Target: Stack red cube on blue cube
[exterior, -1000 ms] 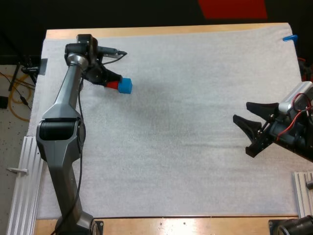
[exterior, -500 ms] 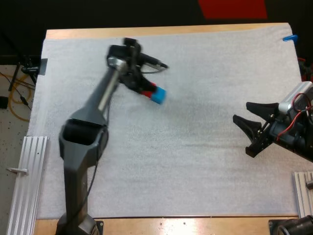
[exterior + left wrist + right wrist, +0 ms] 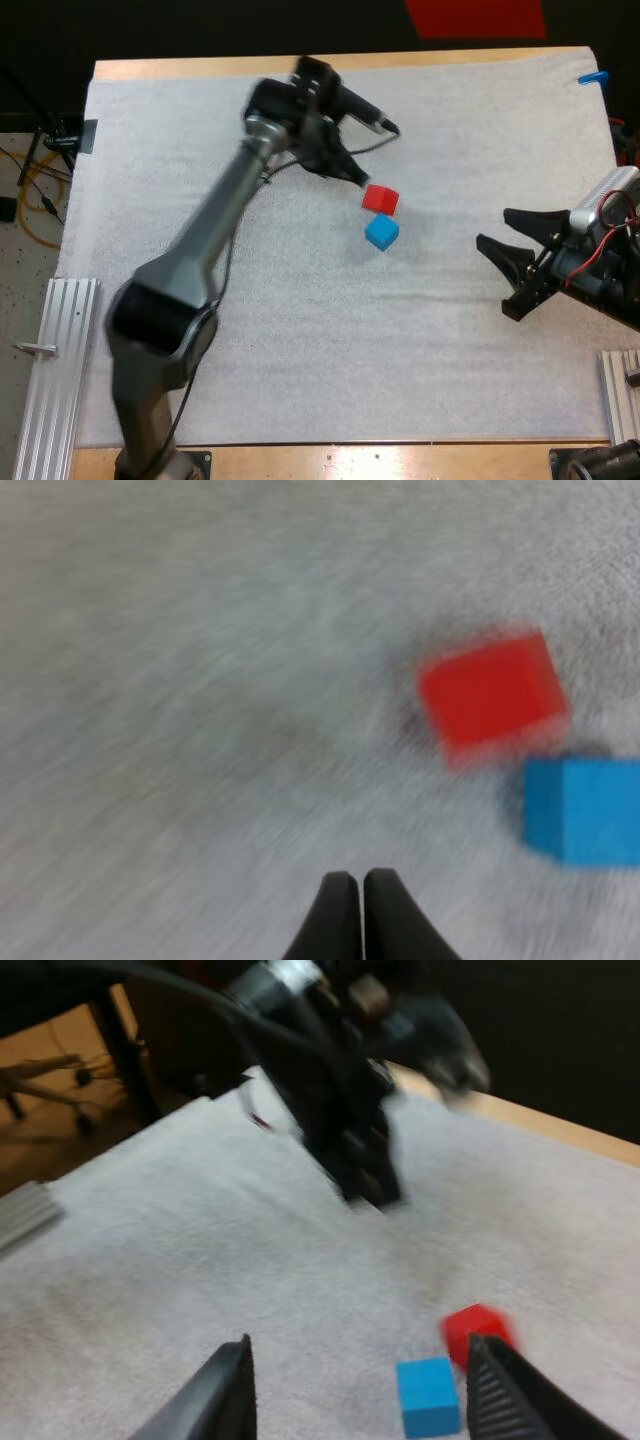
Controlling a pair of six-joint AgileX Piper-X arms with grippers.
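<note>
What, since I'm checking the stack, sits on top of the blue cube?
Nothing: the blue cube has a bare top face. The red cube lies beside it on the white mat. The left claw, shut, is near them.

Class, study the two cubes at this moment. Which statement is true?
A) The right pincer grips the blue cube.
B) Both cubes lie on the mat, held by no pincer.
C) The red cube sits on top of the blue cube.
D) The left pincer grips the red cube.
B: the red cube and blue cube lie close together on the mat; the left pincer is shut on nothing, and the right pincer is open, apart from them.
</note>
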